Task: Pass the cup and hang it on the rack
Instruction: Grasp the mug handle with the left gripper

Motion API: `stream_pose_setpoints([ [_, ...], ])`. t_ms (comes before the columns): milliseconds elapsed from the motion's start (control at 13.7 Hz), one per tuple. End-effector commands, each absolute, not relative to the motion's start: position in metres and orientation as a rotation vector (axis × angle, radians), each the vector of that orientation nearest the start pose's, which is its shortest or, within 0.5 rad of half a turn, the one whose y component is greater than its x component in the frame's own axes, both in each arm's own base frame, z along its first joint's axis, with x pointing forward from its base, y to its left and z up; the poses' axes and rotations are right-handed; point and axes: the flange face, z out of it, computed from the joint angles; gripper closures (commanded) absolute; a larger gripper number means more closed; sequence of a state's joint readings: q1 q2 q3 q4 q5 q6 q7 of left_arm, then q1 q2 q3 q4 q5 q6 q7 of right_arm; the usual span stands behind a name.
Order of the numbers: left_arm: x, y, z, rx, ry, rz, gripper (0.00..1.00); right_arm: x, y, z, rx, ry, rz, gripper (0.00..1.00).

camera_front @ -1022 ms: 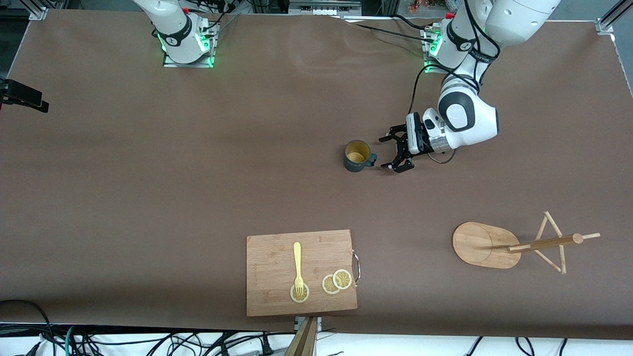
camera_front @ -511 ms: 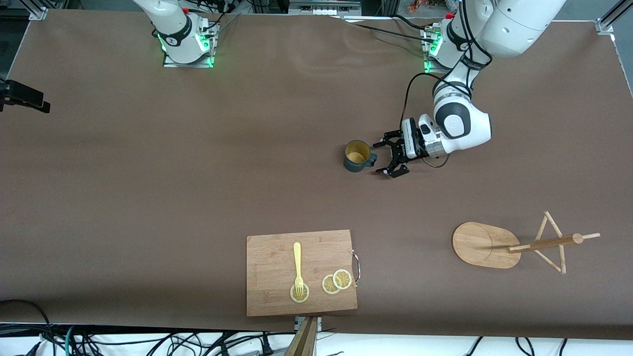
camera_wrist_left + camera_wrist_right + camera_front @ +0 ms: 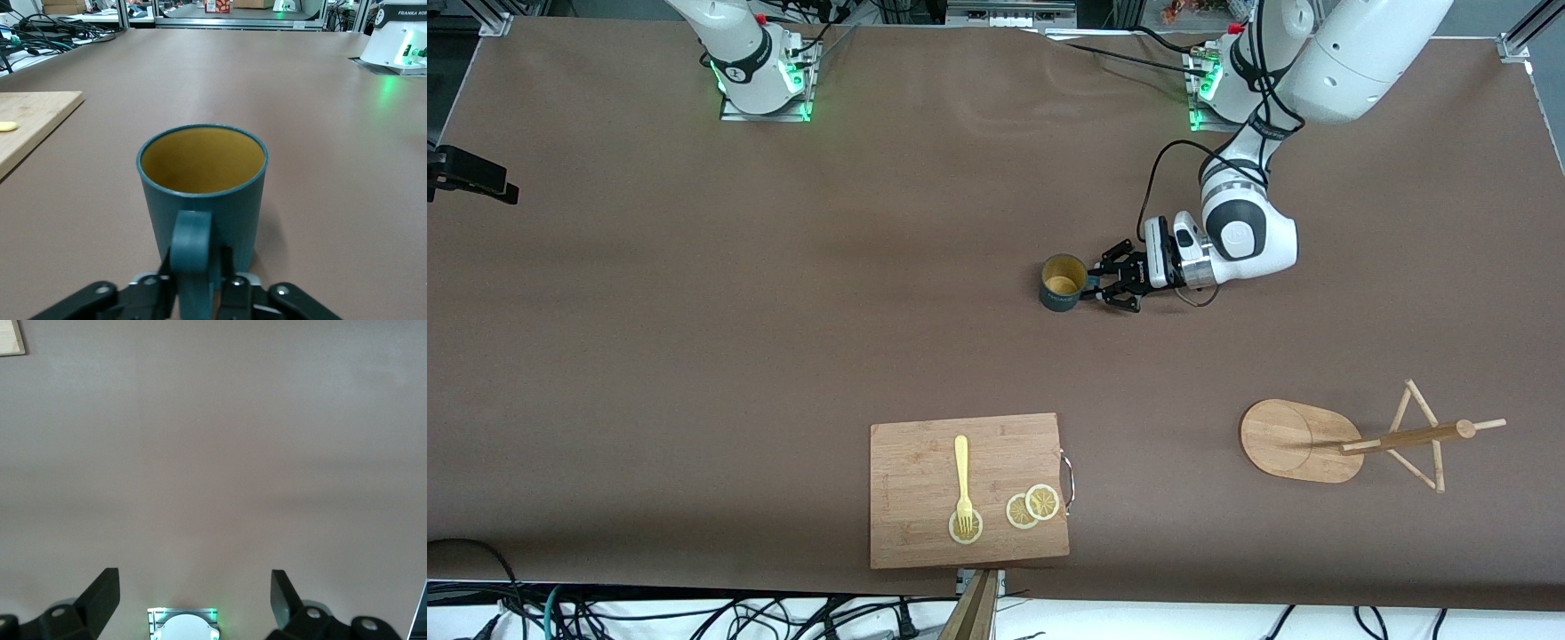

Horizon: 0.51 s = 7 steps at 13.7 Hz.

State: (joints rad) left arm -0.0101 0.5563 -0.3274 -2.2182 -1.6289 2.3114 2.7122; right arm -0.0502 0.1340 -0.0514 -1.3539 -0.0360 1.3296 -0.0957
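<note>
The dark teal cup (image 3: 1062,284) with a mustard-yellow interior stands upright on the brown table near the middle. My left gripper (image 3: 1096,288) is low beside it, on the side toward the left arm's end, closing on the cup's handle. In the left wrist view the cup (image 3: 203,180) fills the centre and my left gripper (image 3: 197,288) is closing on its handle (image 3: 191,250). The wooden rack (image 3: 1294,440) stands upright on its base, nearer to the front camera, at the left arm's end. My right gripper (image 3: 193,587) is open and empty, high over the table toward the right arm's end; it waits.
A rectangular wooden cutting board (image 3: 967,489) with a yellow fork (image 3: 961,480) and lemon slices (image 3: 1032,507) lies at the table's near edge. Its corner shows in the left wrist view (image 3: 33,120). The right arm's base (image 3: 763,67) stands at the back.
My left gripper moved toward the cup and is closing on its handle. The cup shifted slightly toward the right arm's end. The right arm has not moved.
</note>
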Motion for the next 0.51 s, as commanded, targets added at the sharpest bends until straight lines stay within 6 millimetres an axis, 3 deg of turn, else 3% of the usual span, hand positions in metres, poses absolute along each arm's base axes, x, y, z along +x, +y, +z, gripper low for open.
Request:
stream_pose_setpoints([
  [0,0.478,-0.194,0.121,1.582,-1.500,1.048,0.98,0.563,-0.058,0.631,-3.145,0.034,0.244,0.00],
  [219,0.478,-0.181,0.117,1.582,-1.386,1.049,1.00,0.563,-0.058,0.631,-3.144,0.034,0.242,0.00],
  [438,0.484,-0.167,0.126,1.576,-1.159,1.020,1.00,0.564,-0.058,0.630,-3.144,0.034,0.244,0.00],
])
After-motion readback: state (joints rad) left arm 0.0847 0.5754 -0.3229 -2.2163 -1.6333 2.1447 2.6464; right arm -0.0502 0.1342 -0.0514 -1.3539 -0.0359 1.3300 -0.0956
